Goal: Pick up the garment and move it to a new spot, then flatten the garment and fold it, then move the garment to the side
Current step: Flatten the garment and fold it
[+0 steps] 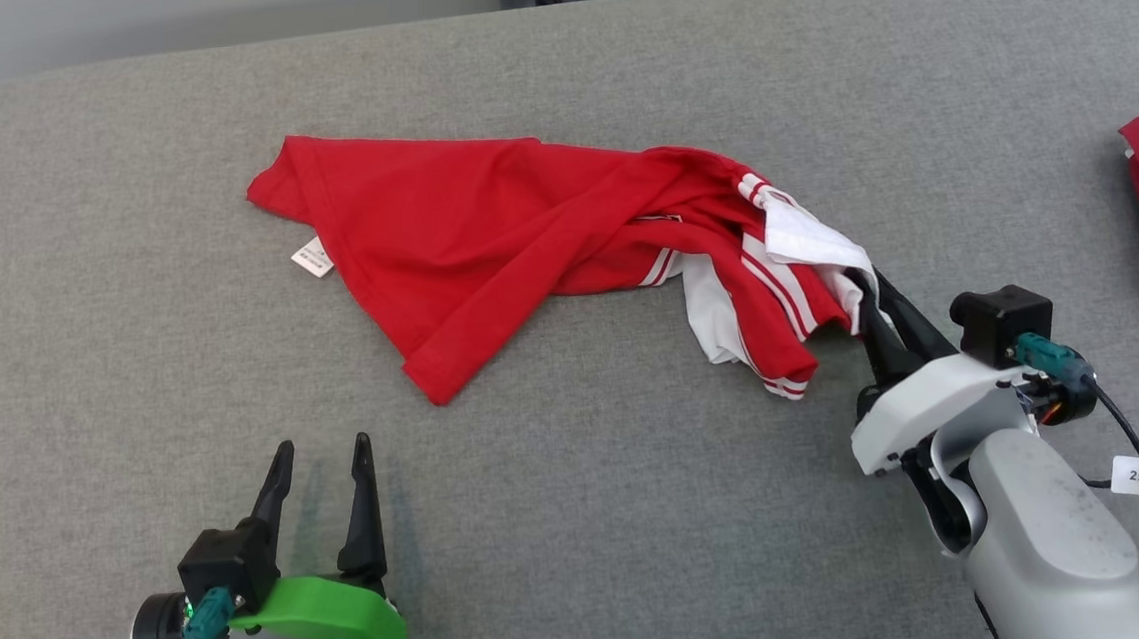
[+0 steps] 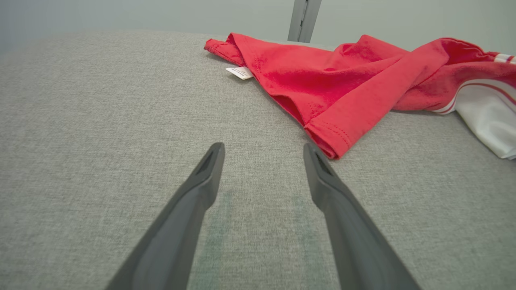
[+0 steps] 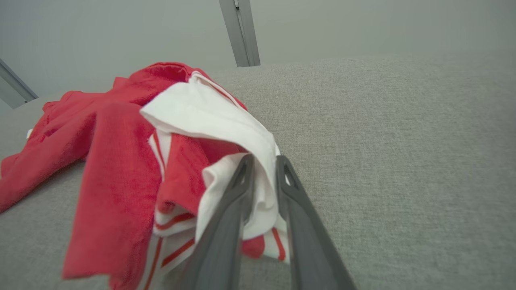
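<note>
We risk lifting only 1 thin white fold: our right gripper [image 1: 865, 284] pinches just the striped white end of the garment [image 1: 483, 235], so the cloth could slip out or rise bunched. The garment sprawls crumpled across the middle of the grey surface [image 1: 643, 515], nearer its far edge, with its right end between our right fingers. Our left gripper [image 1: 324, 445] hangs wide and empty by the near edge, just short of the red hem.

A small white tag [image 1: 1138, 473] hangs on the black cable [image 1: 1121, 421] at the lower right of the head view. Its handwriting reads "2" followed by a character that looks like "米". A white care label [image 1: 312, 257] sticks out at the left edge of the red shirt [image 1: 444, 238], its print too small to read.
</note>
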Motion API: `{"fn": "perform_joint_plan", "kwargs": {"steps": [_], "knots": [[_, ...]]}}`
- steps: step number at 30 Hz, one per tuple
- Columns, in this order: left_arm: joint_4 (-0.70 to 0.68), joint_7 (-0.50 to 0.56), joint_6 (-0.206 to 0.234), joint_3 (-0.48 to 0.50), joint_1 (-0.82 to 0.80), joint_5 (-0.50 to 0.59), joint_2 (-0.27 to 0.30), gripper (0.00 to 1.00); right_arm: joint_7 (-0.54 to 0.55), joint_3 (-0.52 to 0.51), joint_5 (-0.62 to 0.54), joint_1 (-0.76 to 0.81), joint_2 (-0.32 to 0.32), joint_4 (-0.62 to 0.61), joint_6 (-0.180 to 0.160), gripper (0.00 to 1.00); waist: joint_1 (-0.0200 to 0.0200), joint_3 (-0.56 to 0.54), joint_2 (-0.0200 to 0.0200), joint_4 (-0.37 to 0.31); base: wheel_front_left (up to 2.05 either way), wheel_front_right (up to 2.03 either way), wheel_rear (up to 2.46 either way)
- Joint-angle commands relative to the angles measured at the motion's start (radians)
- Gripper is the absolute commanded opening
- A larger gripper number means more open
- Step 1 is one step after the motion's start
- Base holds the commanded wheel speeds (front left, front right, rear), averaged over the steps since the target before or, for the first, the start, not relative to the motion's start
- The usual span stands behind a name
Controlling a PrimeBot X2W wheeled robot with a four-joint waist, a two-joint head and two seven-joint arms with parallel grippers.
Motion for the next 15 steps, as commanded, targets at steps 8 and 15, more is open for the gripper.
{"fn": "perform_joint_plan", "kwargs": {"steps": [8, 15], "knots": [[-0.004, 0.000, -0.003, -0.026, -0.036, -0.035, 0.001, 1.00, 0.000, -0.038, -0.143, -0.155, -0.029, -0.033, -0.002, 0.00, 0.0000, 0.012, 0.0000, 0.037, 0.00, 0.00, 0.00], [0.013, 0.000, -0.003, -0.074, -0.039, -0.059, 0.002, 1.00, 0.000, 0.030, -0.289, -0.486, -0.151, -0.016, -0.002, 0.00, 0.0000, 0.010, 0.0000, 0.100, 0.00, 0.00, 0.00]]}}
